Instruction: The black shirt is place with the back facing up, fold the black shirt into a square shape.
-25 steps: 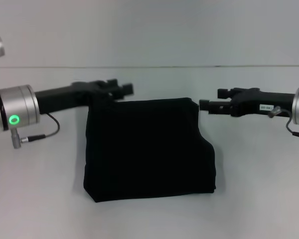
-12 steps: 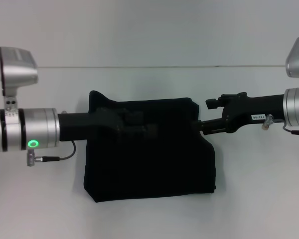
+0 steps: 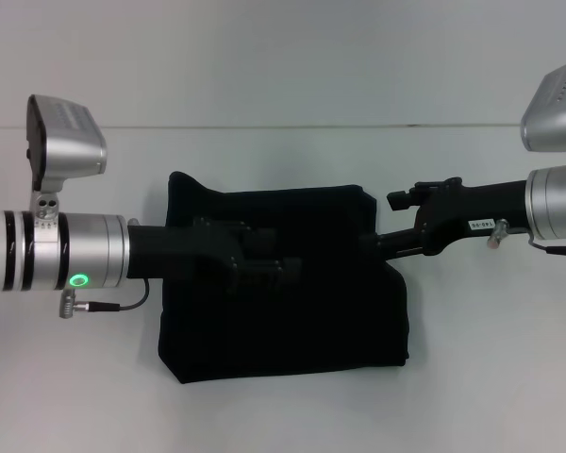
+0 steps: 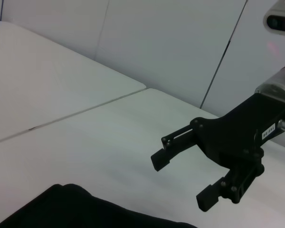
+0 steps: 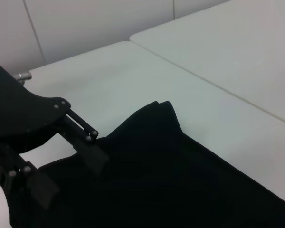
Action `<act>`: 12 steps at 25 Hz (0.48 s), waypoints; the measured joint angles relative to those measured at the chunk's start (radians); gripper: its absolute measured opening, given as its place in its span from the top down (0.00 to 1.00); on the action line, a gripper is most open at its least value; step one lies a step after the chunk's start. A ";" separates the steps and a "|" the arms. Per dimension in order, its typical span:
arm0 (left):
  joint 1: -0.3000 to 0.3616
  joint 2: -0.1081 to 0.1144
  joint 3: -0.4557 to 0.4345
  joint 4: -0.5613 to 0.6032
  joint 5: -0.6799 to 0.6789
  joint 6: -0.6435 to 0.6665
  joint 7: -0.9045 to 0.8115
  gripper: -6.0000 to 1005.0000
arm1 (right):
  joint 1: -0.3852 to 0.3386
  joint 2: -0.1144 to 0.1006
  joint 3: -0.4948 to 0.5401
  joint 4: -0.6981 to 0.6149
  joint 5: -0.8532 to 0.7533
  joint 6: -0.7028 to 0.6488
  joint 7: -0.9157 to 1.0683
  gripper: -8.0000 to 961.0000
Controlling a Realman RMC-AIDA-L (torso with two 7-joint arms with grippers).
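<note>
The black shirt (image 3: 283, 321) lies folded into a rough square on the white table (image 3: 75, 377); its back left corner (image 3: 181, 184) bulges up a little. My left gripper (image 3: 278, 262) hovers over the shirt's upper middle. In the right wrist view the left gripper (image 5: 69, 175) is open with nothing between its fingers, above the shirt (image 5: 180, 180). My right gripper (image 3: 370, 241) is at the shirt's right edge. In the left wrist view the right gripper (image 4: 183, 180) is open and empty, beyond a corner of the shirt (image 4: 61, 209).
A seam (image 3: 283, 125) runs across the table behind the shirt, and a pale wall (image 3: 283, 57) stands farther back. Bare white tabletop surrounds the shirt on all sides.
My left arm has swung from the shirt's back left corner to over its middle. The right gripper has come in to the right edge. The back left corner now bulges.
</note>
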 joint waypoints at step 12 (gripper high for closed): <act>0.006 0.000 0.000 0.001 0.003 0.012 0.000 0.35 | 0.005 -0.002 0.001 0.003 -0.001 -0.032 0.001 0.05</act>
